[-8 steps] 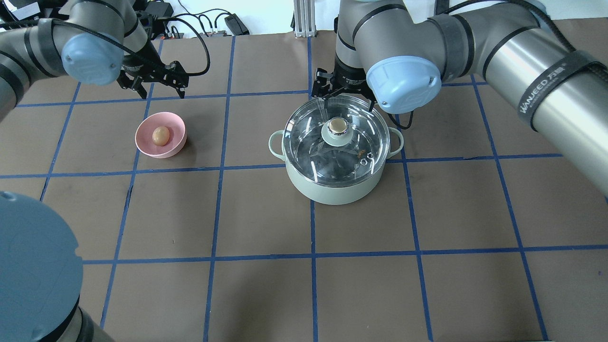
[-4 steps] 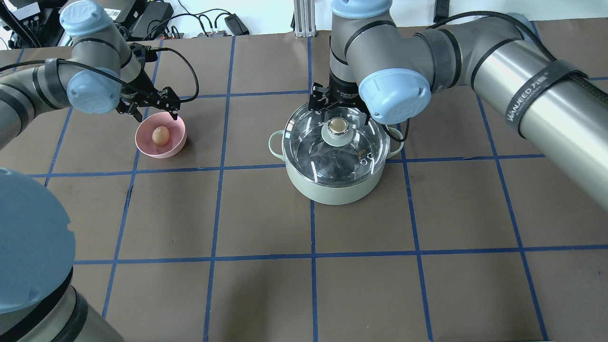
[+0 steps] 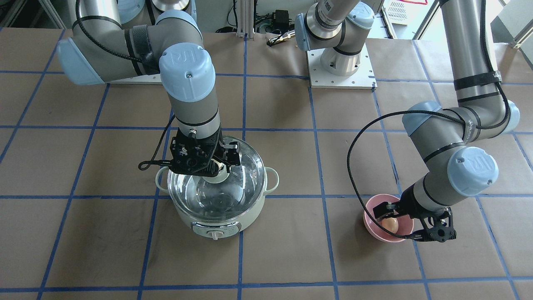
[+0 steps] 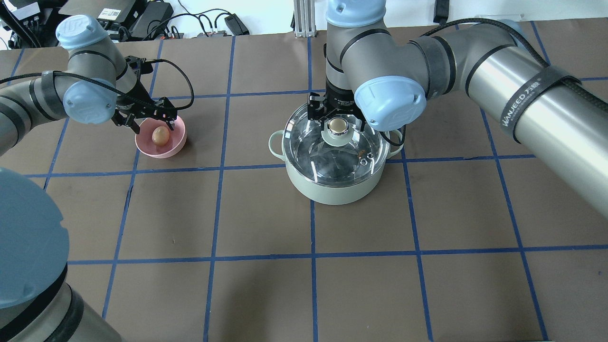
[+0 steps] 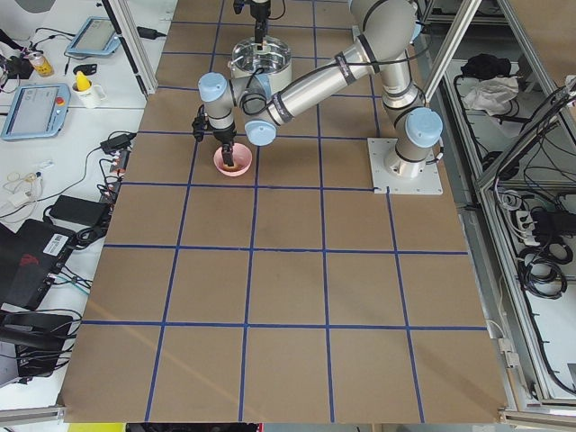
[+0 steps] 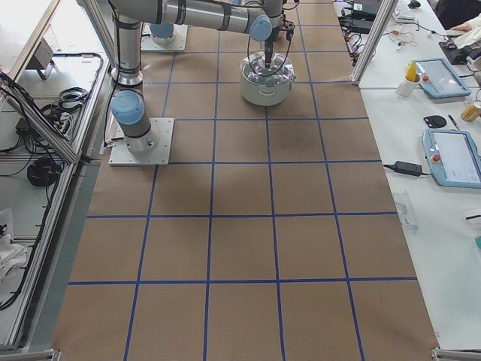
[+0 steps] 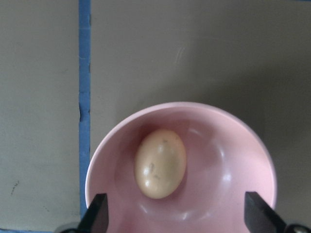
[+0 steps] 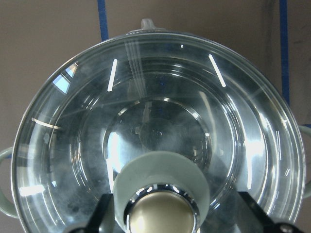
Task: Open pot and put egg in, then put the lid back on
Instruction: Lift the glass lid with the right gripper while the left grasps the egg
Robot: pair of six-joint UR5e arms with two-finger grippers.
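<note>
The surface (image 4: pixel 266 285) carries the pot (image 4: pixel 332 190) near its centre, seen from overhead, and neither it nor the lid (image 4: pixel 308 147) has shifted: the lid sits fully seated on the rim. The pink bowl (image 4: pixel 164 151) stands well apart at the pot's 9 o'clock, also unmoved.

What has changed is me. A second ago my right tool (image 4: pixel 337 121) hung off the lid's 12 o'clock edge; now it has slid inward and dropped so that its spread fingers stand either side of the knob (image 8: pixel 163 213), not yet pinched on it. My left tool (image 7: pixel 177 213) has come from beyond the bowl's 12 o'clock to hover over it, fingers wide apart, holding nothing. The egg (image 7: pixel 160 162) lies in the bowl's bottom, untouched.

I judge both reaches nearly finished: squeezing the knob and lifting comes next.
</note>
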